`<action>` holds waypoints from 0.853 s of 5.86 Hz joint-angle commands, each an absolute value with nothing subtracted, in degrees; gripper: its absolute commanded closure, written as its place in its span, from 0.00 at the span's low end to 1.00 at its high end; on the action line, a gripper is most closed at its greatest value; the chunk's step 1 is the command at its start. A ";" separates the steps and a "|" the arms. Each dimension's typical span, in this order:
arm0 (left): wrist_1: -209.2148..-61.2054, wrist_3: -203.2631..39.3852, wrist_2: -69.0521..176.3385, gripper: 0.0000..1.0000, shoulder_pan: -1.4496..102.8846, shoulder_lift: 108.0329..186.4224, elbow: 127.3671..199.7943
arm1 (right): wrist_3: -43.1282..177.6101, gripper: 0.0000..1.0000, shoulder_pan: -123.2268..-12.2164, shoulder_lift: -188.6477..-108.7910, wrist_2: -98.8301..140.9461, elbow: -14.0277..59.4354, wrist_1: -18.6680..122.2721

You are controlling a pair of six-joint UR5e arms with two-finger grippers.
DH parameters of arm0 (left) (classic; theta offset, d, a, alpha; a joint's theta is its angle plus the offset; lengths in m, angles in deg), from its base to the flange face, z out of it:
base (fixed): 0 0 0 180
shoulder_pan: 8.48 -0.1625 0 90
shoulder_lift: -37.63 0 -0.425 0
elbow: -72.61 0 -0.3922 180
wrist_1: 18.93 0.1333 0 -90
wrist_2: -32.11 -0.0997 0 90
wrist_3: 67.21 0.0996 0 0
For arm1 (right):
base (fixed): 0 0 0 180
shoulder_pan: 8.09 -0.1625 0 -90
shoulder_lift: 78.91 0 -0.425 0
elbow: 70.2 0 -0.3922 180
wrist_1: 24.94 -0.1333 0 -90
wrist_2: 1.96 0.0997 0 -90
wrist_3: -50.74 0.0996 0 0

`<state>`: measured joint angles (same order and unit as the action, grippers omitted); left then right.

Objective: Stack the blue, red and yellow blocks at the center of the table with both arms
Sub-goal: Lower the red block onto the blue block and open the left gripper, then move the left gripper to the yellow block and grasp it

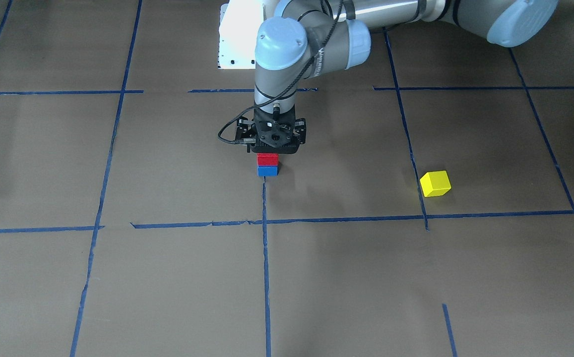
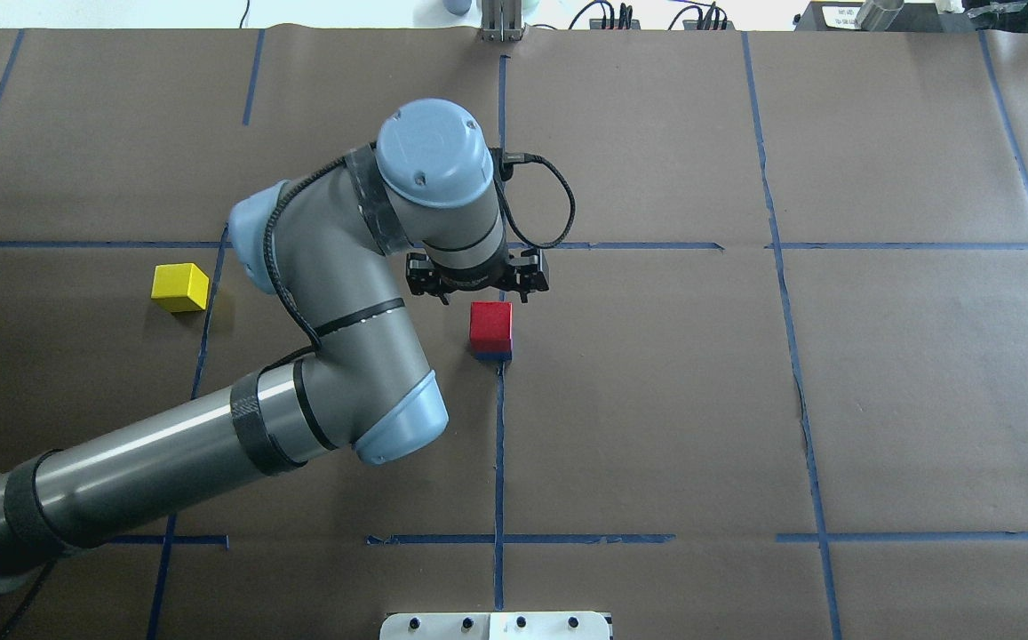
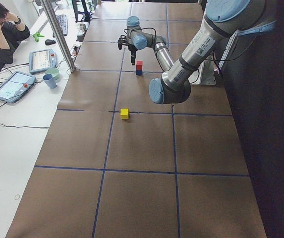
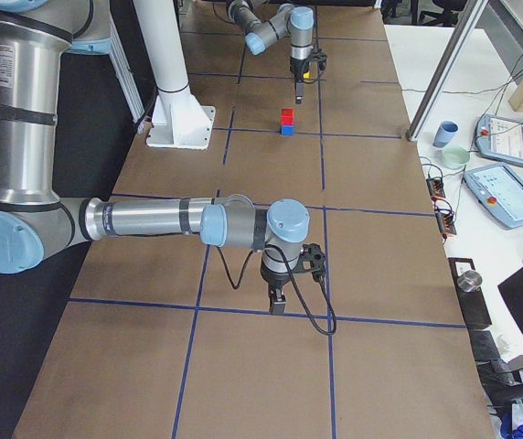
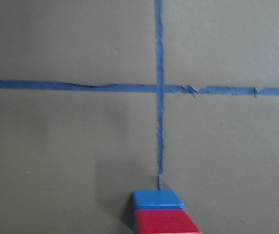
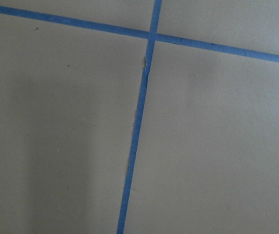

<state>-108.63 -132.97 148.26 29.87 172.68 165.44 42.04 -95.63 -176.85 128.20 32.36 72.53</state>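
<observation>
Hovering a little beyond the stack and apart from it, the left arm's black claw [image 4: 298, 93] points fingers-down; it is fully open. Small sharp-edged red cube [image 2: 490, 324] sits square on a matching blue cube [image 1: 267, 171], mid-way across the dull brown papery surface [image 2: 656, 400], at the end of a thin, ragged blue tape line [image 2: 498, 444]. Plain yellow cube [image 2: 180, 286] lies alone, well off to the robot's left. Right arm's claw [image 4: 279, 302] points down, far from all cubes; opening not discernible.
</observation>
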 commanded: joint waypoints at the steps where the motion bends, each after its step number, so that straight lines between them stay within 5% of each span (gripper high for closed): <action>1: -109.19 -122.38 149.53 0.00 35.61 157.00 176.61 | 42.04 0.00 -95.63 -176.82 128.20 32.28 72.53; 3: -111.72 -115.23 149.62 0.00 41.43 144.47 179.40 | 42.04 0.00 -95.63 -176.82 128.20 32.28 72.44; 5: -115.68 -113.18 149.71 0.00 42.85 141.00 176.17 | 42.04 0.00 -95.63 -176.82 128.20 32.28 72.53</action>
